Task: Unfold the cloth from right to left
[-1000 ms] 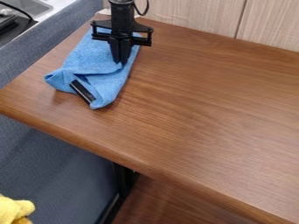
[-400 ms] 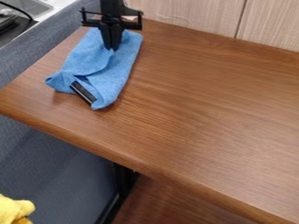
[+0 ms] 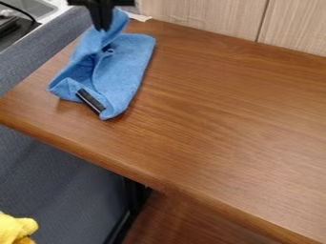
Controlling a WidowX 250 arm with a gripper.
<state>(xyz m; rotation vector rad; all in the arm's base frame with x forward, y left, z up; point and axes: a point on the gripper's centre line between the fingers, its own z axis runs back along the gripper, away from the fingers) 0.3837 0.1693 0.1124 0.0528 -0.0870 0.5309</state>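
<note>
Cloth (image 3: 124, 69), blue, crumpled on far left part of wooden table (image 3: 216, 114), far end raised; claw (image 3: 102, 28) above, closed on raised fold; black strip (image 3: 90, 101) on cloth's near end; pale wall (image 3: 204, 14) beyond table; yellow fabric (image 3: 14, 228) at near left

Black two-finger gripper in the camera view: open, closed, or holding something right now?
Black two-finger gripper: closed, holding a raised fold of the blue cloth.
</note>
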